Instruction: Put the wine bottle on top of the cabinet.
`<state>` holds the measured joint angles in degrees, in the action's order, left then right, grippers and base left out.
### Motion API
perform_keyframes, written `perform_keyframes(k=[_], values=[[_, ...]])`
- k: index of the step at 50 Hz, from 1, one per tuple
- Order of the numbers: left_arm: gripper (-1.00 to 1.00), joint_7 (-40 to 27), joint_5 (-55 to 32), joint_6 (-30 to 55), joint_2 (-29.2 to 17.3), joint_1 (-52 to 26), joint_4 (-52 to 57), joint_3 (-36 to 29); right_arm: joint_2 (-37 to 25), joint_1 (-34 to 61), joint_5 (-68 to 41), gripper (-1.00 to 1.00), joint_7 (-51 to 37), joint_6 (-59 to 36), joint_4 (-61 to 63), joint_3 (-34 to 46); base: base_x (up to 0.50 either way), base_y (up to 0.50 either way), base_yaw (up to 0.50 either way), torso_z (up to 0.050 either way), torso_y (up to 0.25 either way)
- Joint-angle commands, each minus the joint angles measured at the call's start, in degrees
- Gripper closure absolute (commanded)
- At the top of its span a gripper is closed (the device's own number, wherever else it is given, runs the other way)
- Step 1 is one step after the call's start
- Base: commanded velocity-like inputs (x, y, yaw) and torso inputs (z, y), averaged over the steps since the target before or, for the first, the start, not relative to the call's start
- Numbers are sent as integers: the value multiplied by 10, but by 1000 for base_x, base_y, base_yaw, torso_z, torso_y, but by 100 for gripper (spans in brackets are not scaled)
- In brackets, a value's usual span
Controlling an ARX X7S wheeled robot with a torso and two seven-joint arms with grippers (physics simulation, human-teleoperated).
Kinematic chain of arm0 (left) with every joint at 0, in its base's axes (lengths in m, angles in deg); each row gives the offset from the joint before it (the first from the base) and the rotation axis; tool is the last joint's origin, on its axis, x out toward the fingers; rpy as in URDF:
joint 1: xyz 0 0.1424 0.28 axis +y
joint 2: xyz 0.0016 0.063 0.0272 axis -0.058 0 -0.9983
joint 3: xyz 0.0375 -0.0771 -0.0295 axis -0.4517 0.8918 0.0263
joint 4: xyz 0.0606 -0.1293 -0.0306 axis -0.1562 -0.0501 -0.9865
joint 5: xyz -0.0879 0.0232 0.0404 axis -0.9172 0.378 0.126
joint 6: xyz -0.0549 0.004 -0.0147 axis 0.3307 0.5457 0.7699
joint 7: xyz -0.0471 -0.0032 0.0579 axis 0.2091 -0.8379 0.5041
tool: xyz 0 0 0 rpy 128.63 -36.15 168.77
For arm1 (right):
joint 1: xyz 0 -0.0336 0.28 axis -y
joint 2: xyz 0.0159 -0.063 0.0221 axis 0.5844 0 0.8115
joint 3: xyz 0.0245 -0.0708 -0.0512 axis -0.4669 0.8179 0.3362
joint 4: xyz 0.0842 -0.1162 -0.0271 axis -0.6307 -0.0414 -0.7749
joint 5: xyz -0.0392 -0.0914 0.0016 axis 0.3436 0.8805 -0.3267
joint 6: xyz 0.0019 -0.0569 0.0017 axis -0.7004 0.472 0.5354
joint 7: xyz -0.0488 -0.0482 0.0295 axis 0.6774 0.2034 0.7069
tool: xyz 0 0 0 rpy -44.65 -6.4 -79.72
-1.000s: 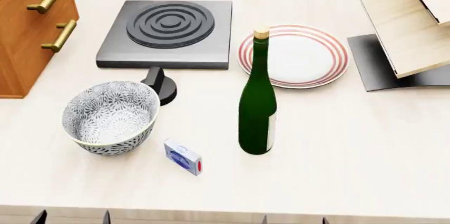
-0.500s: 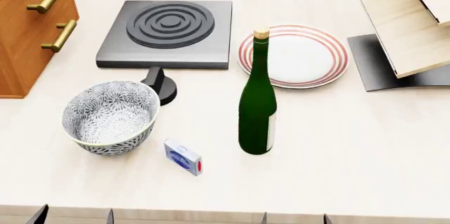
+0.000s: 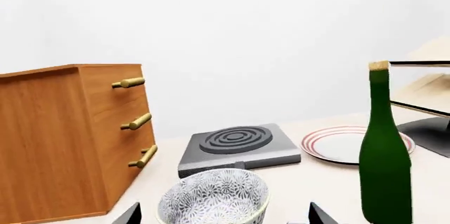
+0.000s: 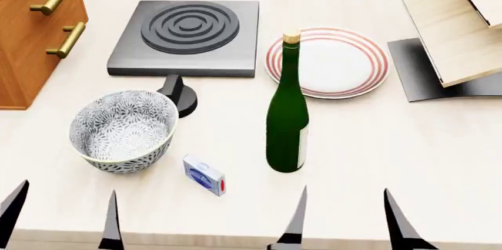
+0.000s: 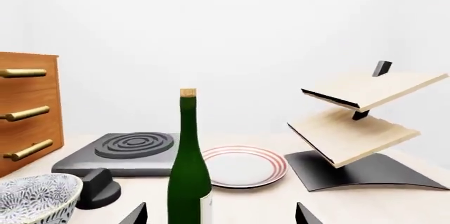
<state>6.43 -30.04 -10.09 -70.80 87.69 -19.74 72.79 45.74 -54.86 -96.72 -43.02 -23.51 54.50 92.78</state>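
Observation:
The dark green wine bottle (image 4: 287, 122) with a tan cork stands upright on the pale counter, in front of the striped plate; it also shows in the left wrist view (image 3: 384, 153) and the right wrist view (image 5: 188, 170). The orange-brown cabinet (image 4: 35, 32) with brass handles stands at the far left, and shows in the left wrist view (image 3: 70, 134). My left gripper (image 4: 61, 217) is open and empty near the counter's front edge, in front of the bowl. My right gripper (image 4: 345, 217) is open and empty, just in front of the bottle and slightly right of it.
A patterned bowl (image 4: 123, 129) sits front left, a small blue box (image 4: 204, 175) beside it. A black hotplate (image 4: 188, 35) with a knob (image 4: 178, 92) lies behind. A red-striped plate (image 4: 328, 60) is behind the bottle. A pale slanted rack (image 4: 459, 32) stands at right.
Both grippers' fingertips have risen into the head view from the bottom edge toward the counter. The bottle and the other objects have not moved.

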Motion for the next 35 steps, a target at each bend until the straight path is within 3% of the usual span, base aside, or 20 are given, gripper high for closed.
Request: perform_keyframes(k=[1,19,35], values=[[-100,-4,10,80,-5,-6,130,-11,-16,9,-18,-100,-17,-93,149,-5,0,0,0,0,0],[-100,-8,14,184,-8,-37,264,-22,-29,35,-59,-100,-36,-179,268,-13,0,0,0,0,0],[-100,-15,10,191,-12,-41,275,-30,-44,41,-64,-100,-44,-184,277,-3,0,0,0,0,0]])
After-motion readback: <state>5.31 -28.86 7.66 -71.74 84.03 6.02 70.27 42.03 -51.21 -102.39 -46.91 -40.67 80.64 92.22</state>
